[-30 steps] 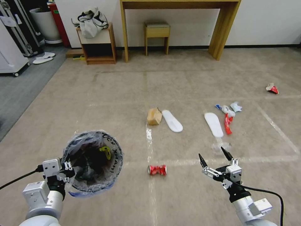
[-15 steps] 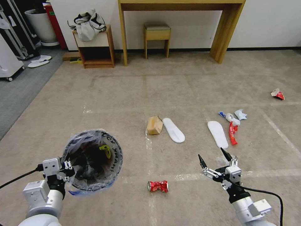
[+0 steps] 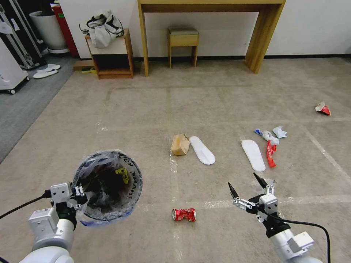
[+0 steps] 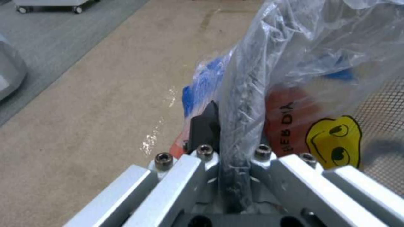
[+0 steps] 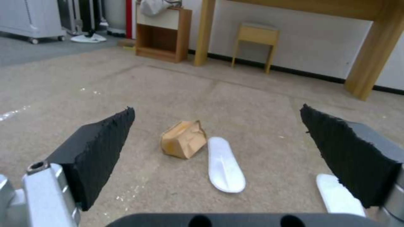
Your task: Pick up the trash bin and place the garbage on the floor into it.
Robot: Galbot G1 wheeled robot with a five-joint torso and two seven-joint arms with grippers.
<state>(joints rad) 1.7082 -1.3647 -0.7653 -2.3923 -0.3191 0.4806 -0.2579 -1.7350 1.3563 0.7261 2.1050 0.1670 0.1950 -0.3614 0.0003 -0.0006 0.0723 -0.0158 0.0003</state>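
My left gripper (image 3: 77, 196) is shut on the rim of the trash bin (image 3: 106, 185), a round bucket lined with a clear bag, held above the floor at lower left; the left wrist view shows the fingers (image 4: 206, 124) pinching rim and bag (image 4: 294, 63). My right gripper (image 3: 244, 183) hangs open over the floor at lower right. Garbage lies ahead: a crushed red can (image 3: 184, 214), a brown paper bag (image 3: 180, 144) (image 5: 183, 143), two white slippers (image 3: 202, 150) (image 3: 253, 155), a red wrapper (image 3: 271, 154), crumpled white-blue papers (image 3: 272, 134) and a red-white scrap (image 3: 323, 108).
Against the far wall stand a wooden desk (image 3: 212, 7), a small stool (image 3: 183, 38) and a low wooden cabinet (image 3: 109, 54) with a bundled jacket (image 3: 102, 25) on it. A white planter pot (image 3: 49, 31) and white equipment on castors (image 3: 11, 69) stand at far left.
A second ago the whole view slid down the picture as the camera moved; since half a second ago it holds still. My right gripper has edged down and left. The bin stays gripped.
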